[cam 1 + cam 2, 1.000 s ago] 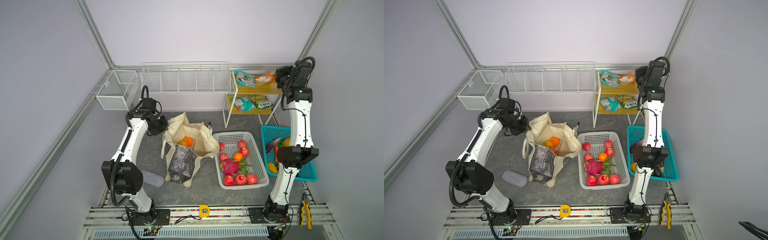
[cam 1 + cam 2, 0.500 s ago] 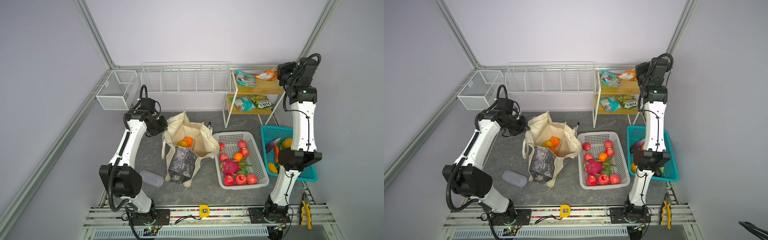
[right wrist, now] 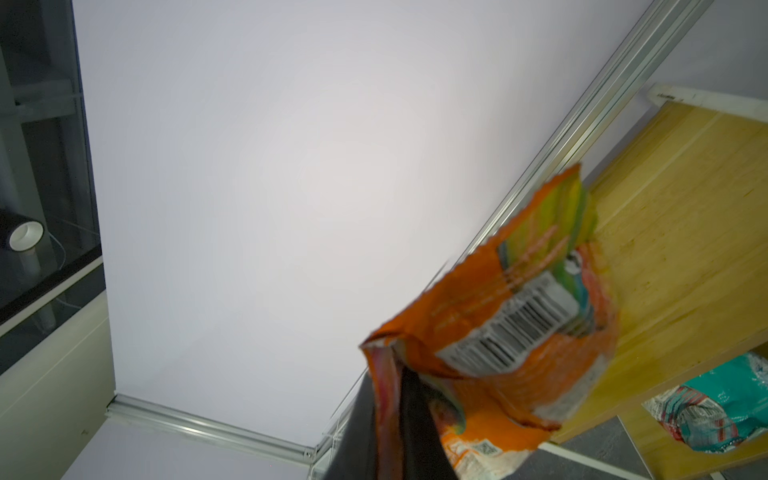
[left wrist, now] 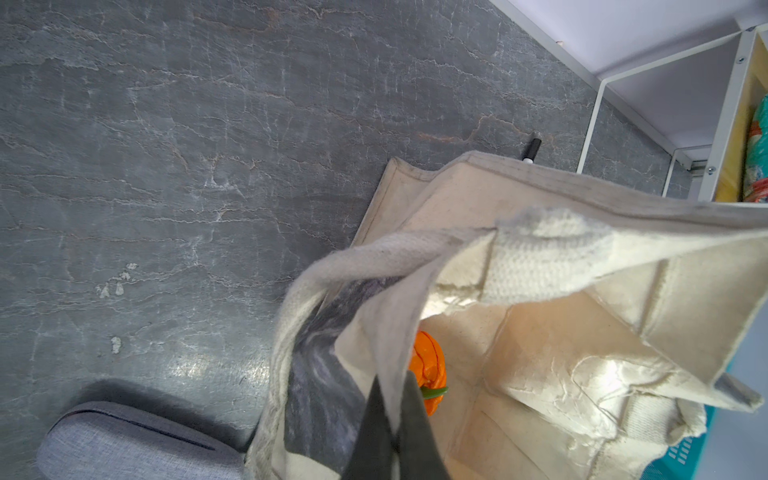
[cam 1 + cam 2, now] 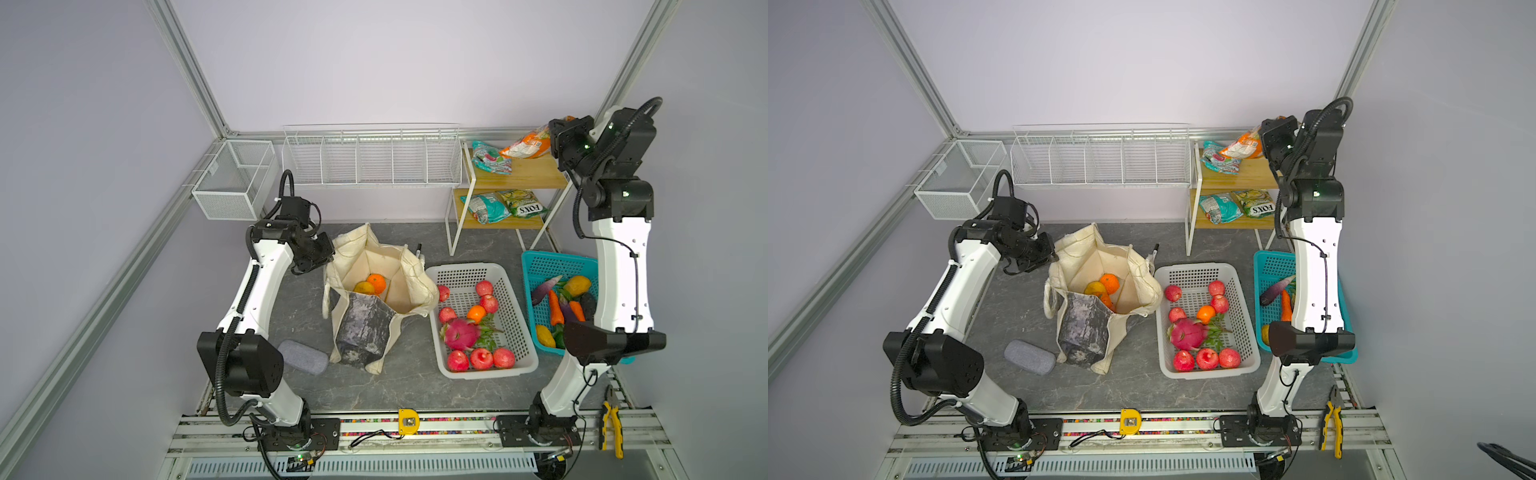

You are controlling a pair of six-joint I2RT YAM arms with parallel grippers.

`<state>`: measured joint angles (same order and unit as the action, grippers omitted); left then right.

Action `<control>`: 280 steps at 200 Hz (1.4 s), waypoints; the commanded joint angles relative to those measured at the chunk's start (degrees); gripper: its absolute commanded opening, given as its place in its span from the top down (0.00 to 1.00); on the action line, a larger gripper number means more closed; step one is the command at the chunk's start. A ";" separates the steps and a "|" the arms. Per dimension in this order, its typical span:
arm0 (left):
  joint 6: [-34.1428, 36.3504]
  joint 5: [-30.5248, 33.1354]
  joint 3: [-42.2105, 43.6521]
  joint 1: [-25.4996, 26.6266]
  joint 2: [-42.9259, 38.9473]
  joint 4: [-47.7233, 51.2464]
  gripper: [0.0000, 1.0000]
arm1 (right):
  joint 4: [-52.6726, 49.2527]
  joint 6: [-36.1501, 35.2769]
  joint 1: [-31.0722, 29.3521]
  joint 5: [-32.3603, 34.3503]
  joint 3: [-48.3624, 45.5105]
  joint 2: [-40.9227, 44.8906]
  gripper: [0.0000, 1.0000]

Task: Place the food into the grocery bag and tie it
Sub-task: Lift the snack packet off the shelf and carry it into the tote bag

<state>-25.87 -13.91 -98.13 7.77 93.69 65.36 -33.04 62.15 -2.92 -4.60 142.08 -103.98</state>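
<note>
Orange snack packet [image 3: 511,328] pinched by one crinkly edge in right gripper [image 3: 392,374], jaws nearly shut, hanging above top shelf [image 5: 532,174]. Left gripper [image 4: 392,399] clamped on grocery bag [image 5: 415,278] rim, mid-table. Risk: slick foil may slip mid-carry; rim pulls free, mouth collapses.

Cream grocery bag [image 5: 361,328] upright, mouth open, w/ orange [image 5: 376,283] inside; orange snack pkt [image 5: 527,145] held aloft

Glossy white shells [image 5: 257,299] cover the links; joint housings [image 5: 249,365] are chunky black, cable conduits [image 5: 219,399] ribbed black, fingers [image 4: 419,440] dark and tapered.
</note>
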 commanded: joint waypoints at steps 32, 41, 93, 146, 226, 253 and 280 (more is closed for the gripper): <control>-0.70 1.74 -1.37 -0.19 -1.84 1.88 1.00 | -2.79 -10.39 -13.68 -1.64 -5.16 5.41 0.93; -0.97 1.85 -1.19 -0.21 -2.17 1.79 1.00 | -3.58 -11.88 -16.53 -1.72 -6.12 5.62 0.92; -1.27 2.79 -0.76 -0.20 -3.51 2.66 1.00 | -5.74 -20.97 -30.97 -5.11 -12.00 4.91 0.93; -1.65 2.83 0.43 -0.18 -3.91 2.88 1.00 | -9.60 -30.02 -40.95 -6.80 -13.77 1.13 0.93; -2.17 2.62 1.27 -0.21 -5.01 2.92 1.00 | -6.51 -34.98 -46.50 -7.77 -20.68 -3.76 0.93; -2.33 2.82 1.07 -0.21 -5.18 2.84 1.00 | -6.49 -37.06 -47.01 -7.62 -21.86 -6.36 0.93; -2.94 2.57 1.18 -0.17 -5.37 2.59 1.00 | -5.76 -39.39 -47.05 -6.65 -22.79 -7.91 0.93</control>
<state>-28.01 -11.88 -97.17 7.77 89.89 67.61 -42.59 26.68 -49.78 -11.60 119.87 -111.70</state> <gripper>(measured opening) 0.048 0.096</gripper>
